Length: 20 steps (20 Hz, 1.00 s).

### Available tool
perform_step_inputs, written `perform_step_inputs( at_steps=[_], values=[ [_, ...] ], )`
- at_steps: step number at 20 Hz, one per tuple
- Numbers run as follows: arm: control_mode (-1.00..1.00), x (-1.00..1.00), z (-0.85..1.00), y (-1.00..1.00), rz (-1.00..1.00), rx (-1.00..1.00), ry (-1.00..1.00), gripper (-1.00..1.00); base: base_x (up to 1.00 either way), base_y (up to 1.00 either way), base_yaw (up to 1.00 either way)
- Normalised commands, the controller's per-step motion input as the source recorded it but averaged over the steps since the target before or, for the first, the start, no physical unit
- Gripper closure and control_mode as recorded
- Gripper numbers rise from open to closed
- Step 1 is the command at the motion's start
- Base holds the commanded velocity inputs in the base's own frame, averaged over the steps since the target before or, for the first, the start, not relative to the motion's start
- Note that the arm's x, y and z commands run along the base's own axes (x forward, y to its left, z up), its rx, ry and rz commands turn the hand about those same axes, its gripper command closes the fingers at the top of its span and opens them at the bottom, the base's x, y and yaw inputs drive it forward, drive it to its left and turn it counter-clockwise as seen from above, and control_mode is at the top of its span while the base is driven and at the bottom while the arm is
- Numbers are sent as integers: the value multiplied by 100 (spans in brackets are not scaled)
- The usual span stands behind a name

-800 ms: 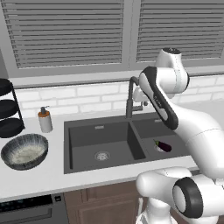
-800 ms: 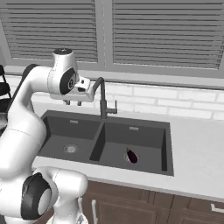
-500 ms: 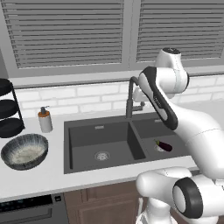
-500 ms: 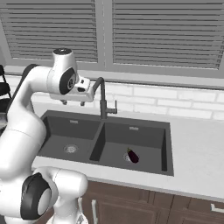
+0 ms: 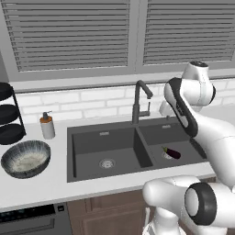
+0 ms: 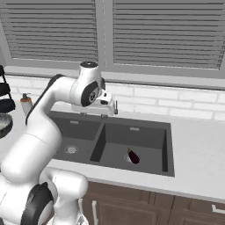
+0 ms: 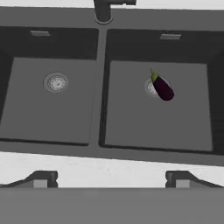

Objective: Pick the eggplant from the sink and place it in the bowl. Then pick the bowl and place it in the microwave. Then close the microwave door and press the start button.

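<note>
Hand view: the gripper [image 7: 111, 179] is seen from above the sink [image 7: 100, 144], its two dark fingertips [image 7: 41, 178] set wide apart with nothing between them and nothing touched. Both tips are framed over the pale front counter strip, short of the basins.

The eggplant [image 7: 162, 88] is found in the right-hand basin, lying on the basin floor partly over the round drain, green stem end pointed toward the faucet side. It is apart from all four basin walls, with bare floor on every side. The other basin holds only its drain [image 7: 55, 82].

Left base view: the eggplant [image 5: 172, 153] is confirmed in the basin nearer the arm. The faucet [image 5: 140, 98] rises behind the divider between the basins. The bowl [image 5: 26, 158] stands on the counter left of the sink, well apart from it, near a soap dispenser [image 5: 47, 125] and a black rack [image 5: 9, 114].

Right base view: the eggplant [image 6: 133, 156] is seen lying clear of the walls.
</note>
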Motion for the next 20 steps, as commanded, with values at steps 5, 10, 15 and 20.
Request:
perform_step_inputs(
  at_steps=[5,10,15,20],
  values=[
    [-100,1,-58,-100,-13,0,28,-100,0,0,0],
    [-100,7,-74,-90,-5,0,17,-100,0,0,0],
    [-100,11,-73,-50,-1,0,9,-100,0,0,0],
    [-100,25,-74,1,0,-2,-11,-100,0,0,0]
  ],
)
